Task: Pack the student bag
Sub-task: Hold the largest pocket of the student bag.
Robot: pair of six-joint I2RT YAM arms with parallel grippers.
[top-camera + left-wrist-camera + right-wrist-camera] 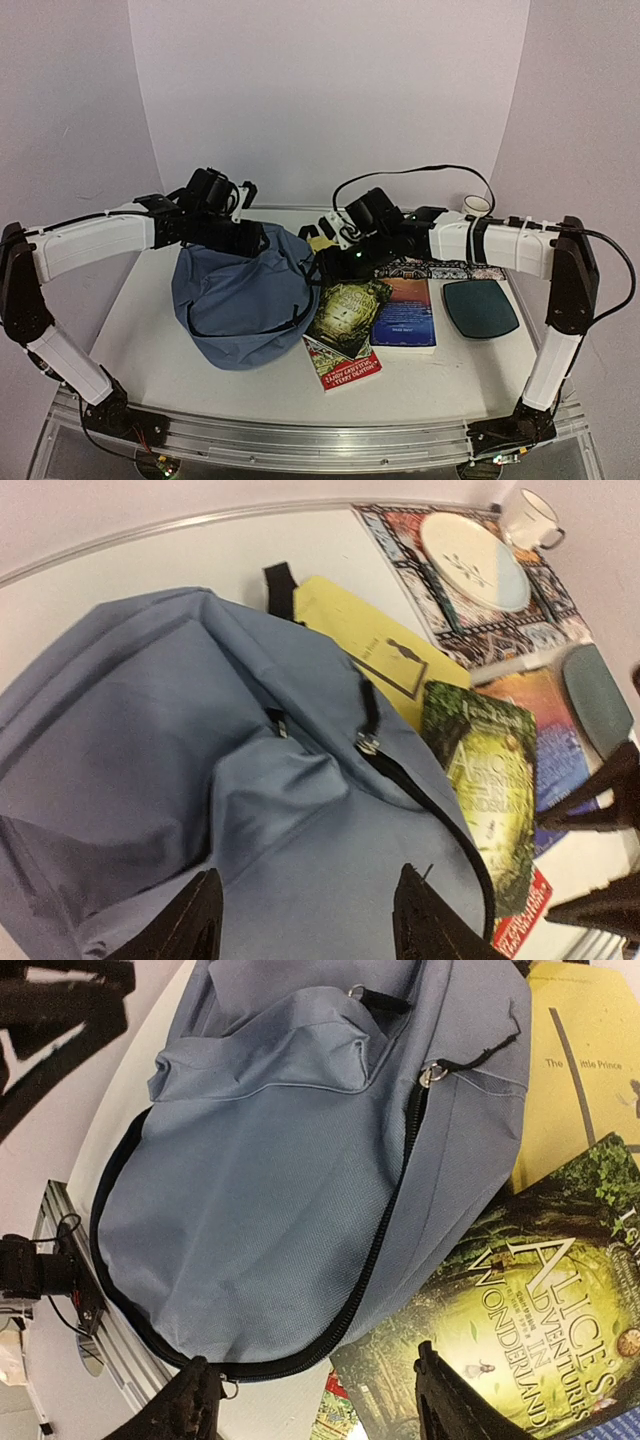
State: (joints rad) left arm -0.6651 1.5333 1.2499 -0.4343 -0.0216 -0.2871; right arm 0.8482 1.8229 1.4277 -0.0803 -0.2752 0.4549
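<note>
Top external view: one soft, slumped slate-blue fabric student bag (240, 300) lies left of centre on the white table (200, 390). The left pincer (308, 900) and the right pincer (312, 1380) each hang spread above it, pinching nothing. Rightward lie four flat books: yellow (380, 640), green (348, 312), red (345, 368) and blue-orange (405, 312). Then come one patterned mat (450, 268), one smooth dark oval pad (480, 307) and one white cup (477, 205).
</note>
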